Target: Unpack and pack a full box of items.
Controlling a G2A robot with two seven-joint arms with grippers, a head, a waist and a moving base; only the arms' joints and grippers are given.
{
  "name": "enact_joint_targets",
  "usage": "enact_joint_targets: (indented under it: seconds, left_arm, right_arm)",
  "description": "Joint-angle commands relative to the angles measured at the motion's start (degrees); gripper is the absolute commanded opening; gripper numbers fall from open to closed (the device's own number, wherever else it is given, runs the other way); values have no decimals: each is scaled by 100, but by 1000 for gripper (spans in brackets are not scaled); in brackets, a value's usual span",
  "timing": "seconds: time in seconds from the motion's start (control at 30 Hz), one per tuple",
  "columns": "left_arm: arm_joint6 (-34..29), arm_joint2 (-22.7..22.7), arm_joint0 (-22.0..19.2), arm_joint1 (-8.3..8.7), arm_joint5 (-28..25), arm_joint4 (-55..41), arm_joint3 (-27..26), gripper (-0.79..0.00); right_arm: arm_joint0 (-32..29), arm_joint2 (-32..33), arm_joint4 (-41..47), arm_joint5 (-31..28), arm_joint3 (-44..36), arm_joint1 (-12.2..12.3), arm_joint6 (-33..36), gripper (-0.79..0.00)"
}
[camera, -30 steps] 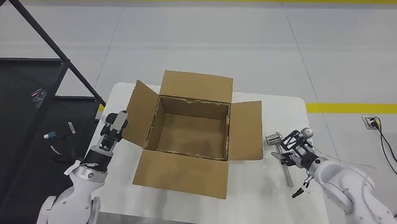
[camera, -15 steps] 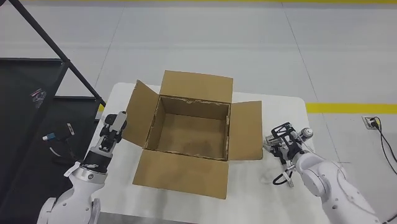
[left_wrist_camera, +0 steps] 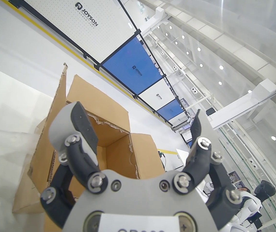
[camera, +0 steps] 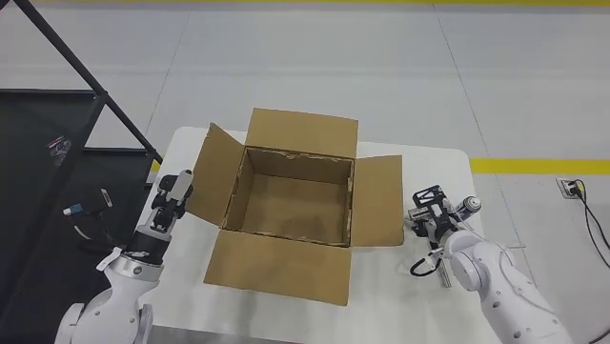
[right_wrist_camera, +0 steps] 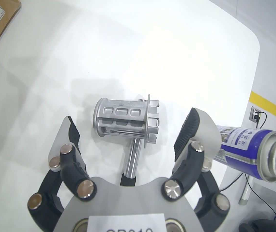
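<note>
Box (camera: 286,206): mid surface (camera: 381,277), flaps open, looks empty | unpack seems done, repack not begun | my right fingers (right_wrist_camera: 188,129) spread wide, empty, either side of metal cylinder (right_wrist_camera: 126,121) lying right of box; spray can (right_wrist_camera: 244,150) near | my left fingers (left_wrist_camera: 83,124) open, empty, by left flap

1 box (camera: 281,266), 1 cylinder (right_wrist_camera: 121,121), 1 rod (right_wrist_camera: 134,158), 1 can (right_wrist_camera: 244,150)

White rounded counter (camera: 391,294) occupies the lower centre of the frame. Black metal rack with dark shelf (camera: 38,144) stands at left. Yellow floor stripe (camera: 538,165) and white power socket (camera: 568,188) lie at right.
</note>
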Motion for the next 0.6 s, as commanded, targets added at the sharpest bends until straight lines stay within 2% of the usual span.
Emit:
enact_joint_targets:
  seconds: [0.0, 0.03, 0.23, 0.43, 0.57]
  left_arm:
    - [-3, -2, -6, 2, -1, -4, 6, 0]
    - [-9, 0, -12, 3, -3, -4, 10, 0]
    - [-32, 18, -51, 9, -3, 0, 36, 0]
    - [-28, 27, -61, 13, -4, 0, 48, 0]
    - [-21, 33, -60, 15, -6, 2, 50, 0]
  right_arm:
    - [42, -10, 9, -5, 79, -20, -21, -219]
    - [59, -18, -7, -18, 108, -29, -23, -382]
    - [101, 36, -22, -92, 178, -55, -36, -610]
    - [23, 291, 93, -255, -32, -26, -40, -723]
    - [-220, 744, 195, -410, -562, 68, -23, -727]
